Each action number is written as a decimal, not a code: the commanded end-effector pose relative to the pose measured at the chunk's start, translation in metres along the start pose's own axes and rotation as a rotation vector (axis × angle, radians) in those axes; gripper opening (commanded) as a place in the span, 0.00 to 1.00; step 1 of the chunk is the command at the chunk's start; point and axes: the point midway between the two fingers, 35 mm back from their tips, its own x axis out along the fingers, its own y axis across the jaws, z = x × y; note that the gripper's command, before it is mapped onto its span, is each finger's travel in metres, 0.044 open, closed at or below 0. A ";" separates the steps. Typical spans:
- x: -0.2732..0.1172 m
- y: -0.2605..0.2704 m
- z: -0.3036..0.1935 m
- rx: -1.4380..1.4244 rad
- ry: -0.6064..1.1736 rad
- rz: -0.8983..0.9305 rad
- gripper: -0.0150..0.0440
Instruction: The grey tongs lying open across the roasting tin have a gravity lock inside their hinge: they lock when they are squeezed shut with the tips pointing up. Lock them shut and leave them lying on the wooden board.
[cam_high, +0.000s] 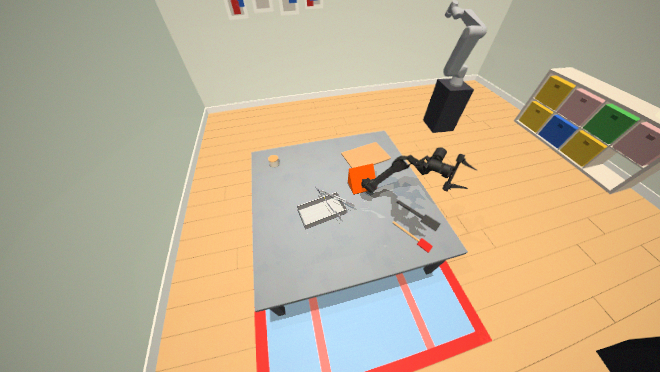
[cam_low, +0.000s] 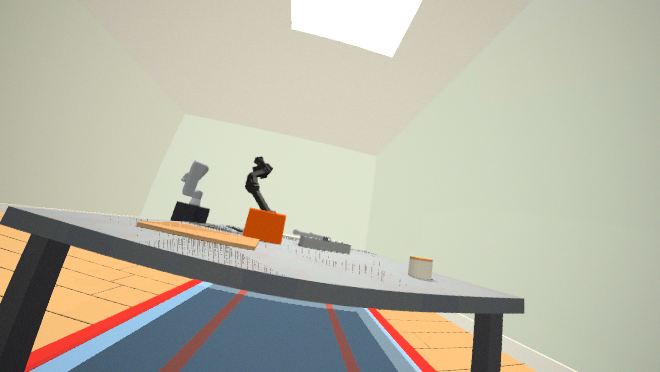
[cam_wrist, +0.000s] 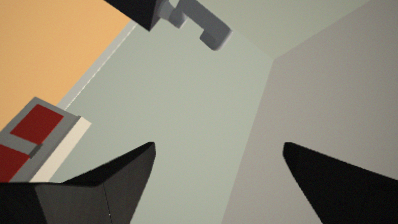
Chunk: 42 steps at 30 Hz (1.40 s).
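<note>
The grey tongs (cam_high: 344, 201) (cam_low: 303, 233) lie open across the roasting tin (cam_high: 325, 222) (cam_low: 325, 245) near the middle of the table, their arms spread over its rim. Which way their tips point is too small to tell. The wooden board (cam_high: 365, 154) (cam_low: 200, 234) lies flat on the table behind the orange block, with nothing on it. My gripper (cam_high: 471, 178) (cam_wrist: 218, 148) is wide open and empty. It is raised in the air, off to the right of the tin and board in the top view, facing away from them; the wrist view shows only walls, floor, furniture and the other robot arm, a grey one on a black pedestal.
An orange block (cam_high: 361, 179) (cam_low: 265, 225) stands at my arm's base, between tin and board. A dark spatula (cam_high: 430, 222) and a red-headed tool (cam_high: 424, 245) lie at the table's right. A small lidded jar (cam_high: 273, 161) (cam_low: 420, 268) stands at a far corner. A grey robot arm (cam_high: 460, 50) stands beyond.
</note>
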 end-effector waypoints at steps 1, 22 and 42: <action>0.001 0.010 -0.012 0.031 0.043 0.007 1.00; -0.020 0.136 -0.122 0.312 0.425 0.182 1.00; -0.068 0.225 -0.186 0.513 0.695 0.320 1.00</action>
